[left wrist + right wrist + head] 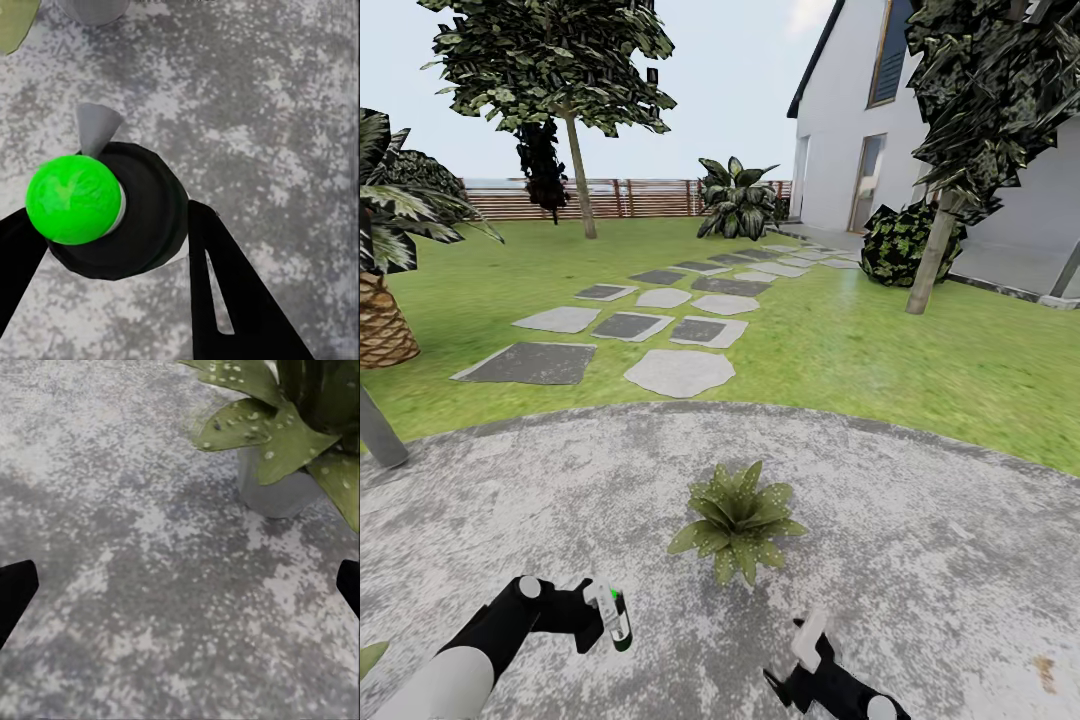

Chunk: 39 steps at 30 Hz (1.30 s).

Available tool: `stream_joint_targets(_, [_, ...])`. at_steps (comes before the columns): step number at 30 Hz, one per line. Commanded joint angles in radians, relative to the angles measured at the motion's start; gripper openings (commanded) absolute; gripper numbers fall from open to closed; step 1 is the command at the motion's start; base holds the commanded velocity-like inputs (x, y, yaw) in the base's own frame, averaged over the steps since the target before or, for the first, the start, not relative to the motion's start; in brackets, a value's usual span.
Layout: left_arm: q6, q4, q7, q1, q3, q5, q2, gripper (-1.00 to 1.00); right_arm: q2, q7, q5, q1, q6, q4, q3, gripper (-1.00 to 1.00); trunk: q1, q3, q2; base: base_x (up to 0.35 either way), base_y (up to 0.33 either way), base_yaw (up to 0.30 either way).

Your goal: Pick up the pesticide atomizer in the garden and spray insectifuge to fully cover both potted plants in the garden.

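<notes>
**Atomizer in hand, plant dead ahead**

Paving of grey mottled stone (920, 560) spreads round the robot, with lawn (860, 350) and stepping stones (680, 372) beyond it. The left gripper (605, 615) is clamped on the pesticide atomizer (619, 620), its dark fingers (232, 300) pressing either side of the bottle's body. From the left wrist, the atomizer (112, 214) shows a bright green top and a grey nozzle, which seems to point away over the paving; held low and near, it looks ready for spraying.

One potted plant (738, 520) sits in the middle of the paving, just beyond both arms. White specks of insectifuge (270, 455) dot its leaves, so spraying seems well begun here; full cover I cannot judge.

The right gripper (807, 640) hangs with jaws wide apart and nothing between them, near the grey pot (281, 491), likely kept idle.
</notes>
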Motion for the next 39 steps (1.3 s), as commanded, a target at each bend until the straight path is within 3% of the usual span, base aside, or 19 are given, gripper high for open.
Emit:
stream_joint_targets(1, [-0.009, -0.001, -0.012, -0.002, 0.007, -0.013, -0.001, -1.0, 0.0, 0.029, 0.02, 0.0, -0.003, -0.012, -0.001, 1.0, 0.0, -0.001, 0.0, 0.0, 0.0, 0.0])
stream_joint_targets(3, [-0.008, -0.001, -0.025, -0.003, 0.007, -0.043, -0.002, -1.0, 0.0, 0.075, 0.035, -0.003, -0.002, -0.049, -0.001, 1.0, 0.0, -0.001, 0.0, 0.0, 0.0, 0.0])
stream_joint_targets(5, [-0.006, -0.001, -0.028, -0.003, 0.008, -0.099, -0.005, -1.0, 0.0, 0.09, 0.04, -0.003, -0.001, -0.085, -0.001, 1.0, 0.0, -0.001, 0.0, 0.0, 0.0, 0.0])
stream_joint_targets(8, [-0.005, -0.001, -0.029, -0.003, 0.008, -0.137, -0.01, -1.0, 0.006, 0.127, 0.076, -0.004, 0.001, -0.124, 0.001, 1.0, 0.0, -0.001, 0.0, 0.0, 0.0, 0.0])
stream_joint_targets(9, [-0.005, -0.001, -0.029, -0.003, 0.008, -0.145, -0.01, -1.0, 0.009, 0.147, 0.095, -0.004, 0.002, -0.132, 0.001, -1.0, 0.0, -0.001, 0.0, 0.0, 0.0, 0.0])
stream_joint_targets(10, [-0.006, -0.002, -0.029, -0.003, 0.008, -0.163, -0.011, -1.0, 0.019, 0.185, 0.131, -0.004, 0.014, -0.15, 0.001, -1.0, 0.0, -0.001, 0.0, 0.0, 0.0, 0.0])
stream_joint_targets(15, [-0.01, -0.002, -0.026, -0.002, 0.009, -0.213, -0.013, -1.0, 0.044, 0.219, 0.153, -0.006, 0.067, -0.199, 0.001, -1.0, 0.0, -0.001, 0.0, 0.0, 0.0, 0.0])
stream_joint_targets(16, [-0.011, -0.003, -0.025, -0.002, 0.005, -0.217, -0.013, -1.0, 0.053, 0.258, 0.154, -0.007, 0.07, -0.212, 0.001, -1.0, 0.0, -0.001, 0.0, 0.0, 0.0, 0.0])
stream_joint_targets(18, [-0.013, -0.003, -0.022, -0.002, -0.023, -0.219, -0.013, -1.0, 0.062, 0.336, 0.154, -0.007, 0.074, -0.237, 0.001, -1.0, 0.0, -0.001, 0.0, 0.0, 0.0, 0.0])
stream_joint_targets(21, [-0.016, -0.005, -0.019, -0.001, -0.068, -0.214, -0.019, -1.0, 0.071, 0.377, 0.154, -0.008, 0.078, -0.281, 0.001, -1.0, 0.0, -0.001, 0.0, 0.0, 0.0, 0.0])
stream_joint_targets(23, [-0.022, -0.006, -0.019, -0.001, -0.078, -0.212, -0.035, -1.0, 0.078, 0.384, 0.154, -0.008, 0.104, -0.297, 0.001, -1.0, 0.0, -0.001, 0.0, 0.0, 0.0, 0.0])
stream_joint_targets(27, [-0.114, -0.003, -0.026, -0.001, -0.083, -0.211, -0.057, -1.0, 0.081, 0.386, 0.154, -0.013, 0.127, -0.301, 0.0, -1.0, 0.0, -0.001, 0.0, 0.0, 0.0, 0.0])
stream_joint_targets(31, [-0.138, -0.001, -0.03, 0.0, -0.088, -0.211, -0.077, -1.0, 0.08, 0.386, 0.155, -0.014, 0.129, -0.301, 0.0, -1.0, 0.0, -0.001, 0.0, 0.0, 0.0, 0.0])
stream_joint_targets(35, [-0.14, -0.001, -0.031, 0.0, -0.16, -0.21, -0.102, -1.0, 0.08, 0.386, 0.156, -0.014, 0.129, -0.301, -0.002, -1.0, 0.0, -0.001, 0.0, 0.0, 0.0, 0.0])
stream_joint_targets(39, [-0.141, 0.0, -0.031, 0.002, -0.179, -0.212, -0.131, -1.0, 0.08, 0.386, 0.156, -0.014, 0.129, -0.301, -0.002, -1.0, 0.0, -0.001, 0.0, 0.0, 0.0, 0.0])
